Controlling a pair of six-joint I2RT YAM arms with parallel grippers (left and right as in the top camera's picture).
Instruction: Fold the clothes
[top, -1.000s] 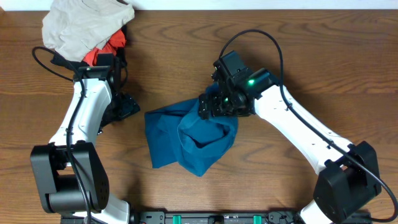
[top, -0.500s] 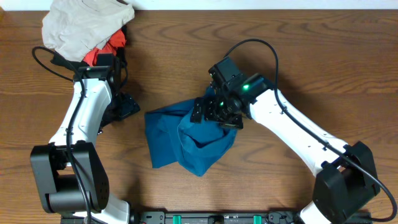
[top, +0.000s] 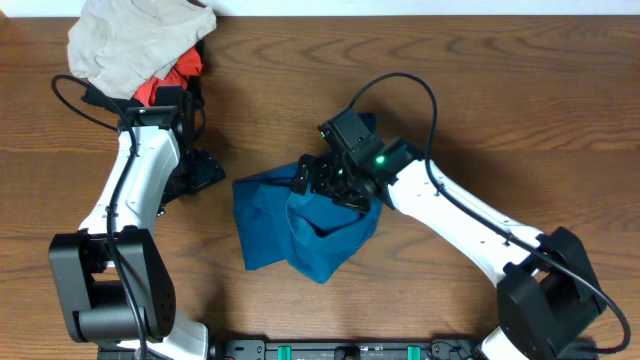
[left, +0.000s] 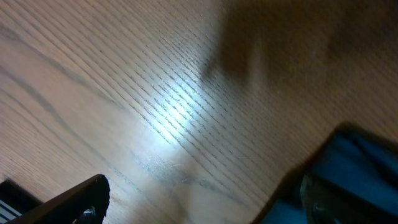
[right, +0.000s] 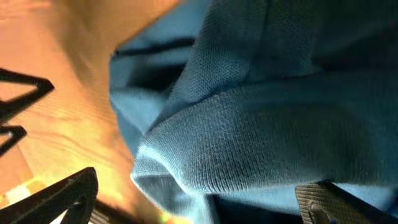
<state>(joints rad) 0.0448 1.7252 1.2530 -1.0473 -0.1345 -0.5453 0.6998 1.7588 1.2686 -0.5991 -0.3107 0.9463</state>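
Progress ≈ 0: the shirt (top: 300, 230) is seen as a crumpled heap on the table (top: 500, 100), bunched w/ 1 raised ridge. No clean fold is visible, and sleeves/hem can't be told apart. The R gripper (top: 318, 180) is held over the heap's top edge w/ jaws spread wide. In wrist view a cloth ridge sits between its fingers, but nothing is clamped, so no grasp is judged. The L gripper (top: 207, 172) sits just beside the shirt's edge, jaws wide, bare wood under it, nothing held. Left to do, est.: shirt to be spread flat, then all folds made. A beige garment (top: 130, 40) + orange-red garment (top: 183, 72) are piled well beyond the L gripper, touched by neither gripper.
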